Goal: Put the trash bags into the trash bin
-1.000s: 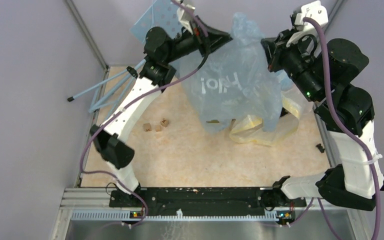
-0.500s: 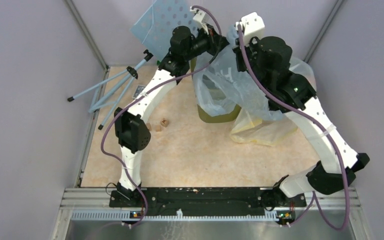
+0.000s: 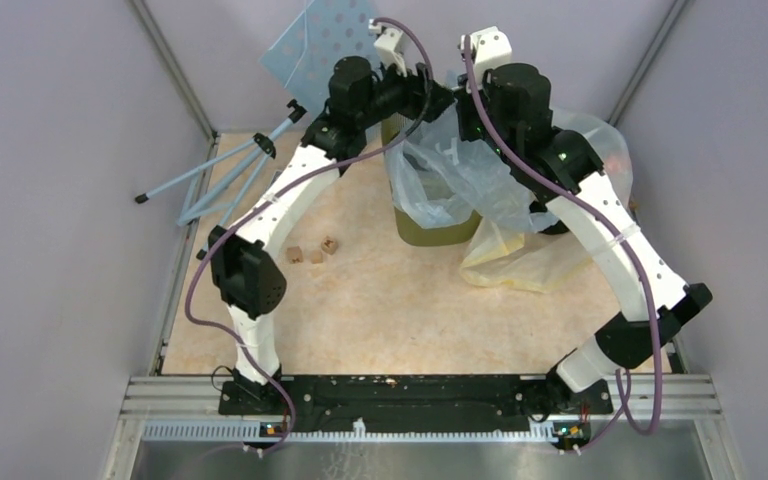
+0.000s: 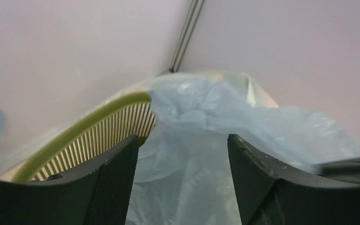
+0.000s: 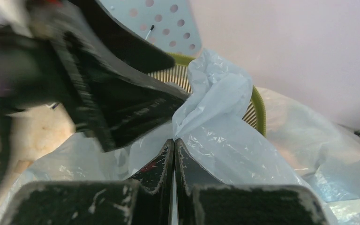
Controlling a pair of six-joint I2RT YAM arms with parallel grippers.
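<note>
The trash bag (image 3: 447,172) drapes over the trash bin (image 3: 430,230), sagging into its mouth. At the bin's far rim the right hand (image 5: 174,140) pinches the bag, fingers pressed together. Beside it, the left hand (image 4: 183,139) straddles the film, fingers spread wide.

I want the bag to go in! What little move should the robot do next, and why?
Probably lower the right gripper, shut on the trash bag, down into the trash bin; the bag drapes over its rim, partly outside.
</note>
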